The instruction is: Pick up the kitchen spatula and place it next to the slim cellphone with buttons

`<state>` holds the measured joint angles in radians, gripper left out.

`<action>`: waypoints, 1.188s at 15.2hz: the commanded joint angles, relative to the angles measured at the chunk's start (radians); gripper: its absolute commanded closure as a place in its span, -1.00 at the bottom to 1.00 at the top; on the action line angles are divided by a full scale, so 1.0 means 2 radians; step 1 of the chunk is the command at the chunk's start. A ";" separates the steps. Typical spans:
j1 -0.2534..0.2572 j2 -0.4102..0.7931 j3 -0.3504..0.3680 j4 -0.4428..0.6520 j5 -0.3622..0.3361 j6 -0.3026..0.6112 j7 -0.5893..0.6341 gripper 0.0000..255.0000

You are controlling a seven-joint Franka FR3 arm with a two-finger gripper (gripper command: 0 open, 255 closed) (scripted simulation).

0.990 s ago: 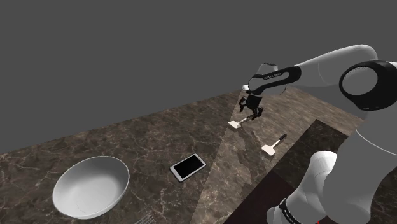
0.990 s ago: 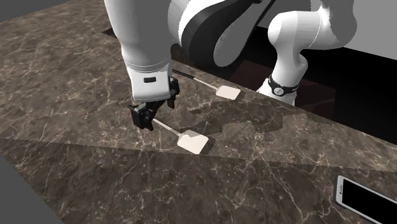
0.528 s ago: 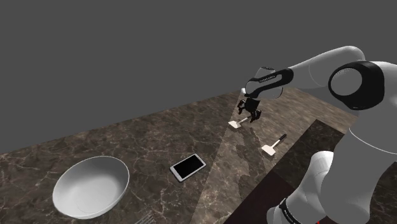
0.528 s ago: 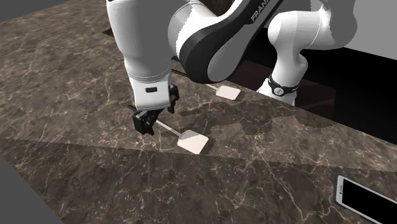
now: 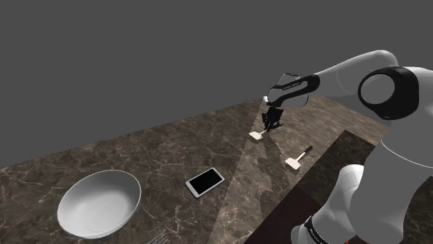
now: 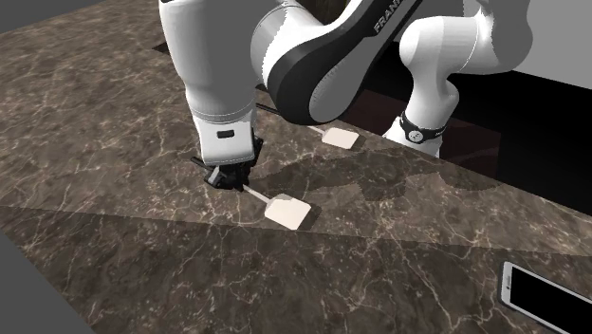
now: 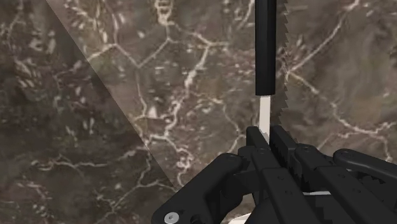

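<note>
Gripper (image 7: 266, 137) is low over the dark marbled counter (image 5: 139, 156), fingers pressed together on the kitchen spatula (image 7: 265, 44). They pinch its thin pale shaft just short of the black handle. The handle runs on straight ahead of the fingertips, and the pale flat blade trails back under the hand.

In the second exterior view the gripper (image 6: 228, 178) stands almost upright over the shaft. The spatula (image 6: 287, 211) appears to lie flat on the stone, its blade toward that view's right.

Handling, as judged: a light, stiff, slim tool. The shaft is narrow and probably smooth, so it may pivot in the pinch once lifted, with the broader blade end dipping. A hold on the shaft between handle and blade looks sensible for balance. A squarer, firmer clasp would curb twisting.

Farther out, a second spatula (image 5: 297, 159) lies nearer the stand, apart from the first. The cellphone (image 5: 205, 181) lies screen up, well apart from the held spatula (image 5: 257, 135), toward the shoulder view's lower left. A white bowl (image 5: 97, 202) sits beyond the cellphone.
</note>
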<state>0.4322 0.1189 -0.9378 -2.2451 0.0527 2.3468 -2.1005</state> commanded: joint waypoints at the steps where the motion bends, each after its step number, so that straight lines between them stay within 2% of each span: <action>1: 0.000 0.000 0.000 0.000 0.000 0.000 0.000 1.00; 6: 0.000 0.000 0.000 0.000 0.000 0.000 0.000 1.00; 18: 0.014 -0.073 -0.006 0.036 -0.076 -0.080 0.051 1.00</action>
<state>0.4587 -0.0146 -0.9518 -2.1810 -0.0866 2.2024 -2.0069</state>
